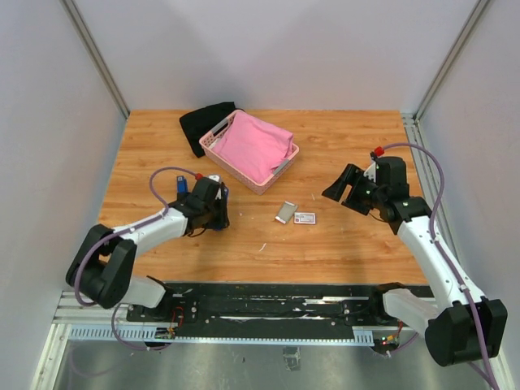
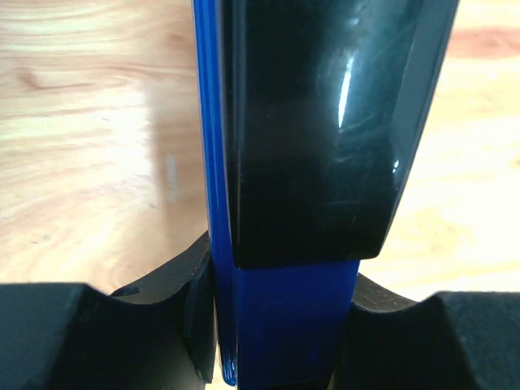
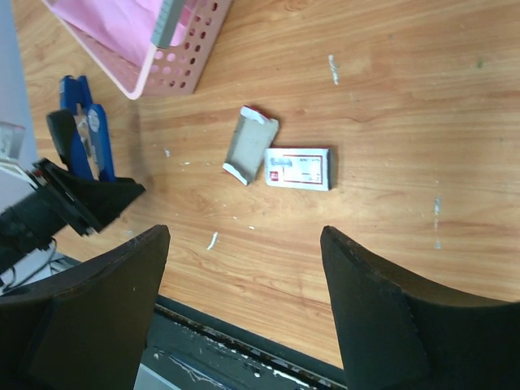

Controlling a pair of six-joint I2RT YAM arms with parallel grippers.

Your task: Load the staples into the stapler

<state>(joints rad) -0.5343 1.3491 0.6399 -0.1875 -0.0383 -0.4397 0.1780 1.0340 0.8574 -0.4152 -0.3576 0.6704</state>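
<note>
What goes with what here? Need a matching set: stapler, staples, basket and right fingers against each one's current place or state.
Things:
1. stapler
2. staples
3. basket
4. right fingers

States:
A. spread wide, nothing between them
B. lying on the table next to the white carton
C. clamped between the left fingers
D. at the back of the table, pink cloth inside

Pairs: 1-C, 2-B, 3-D, 4-A
</note>
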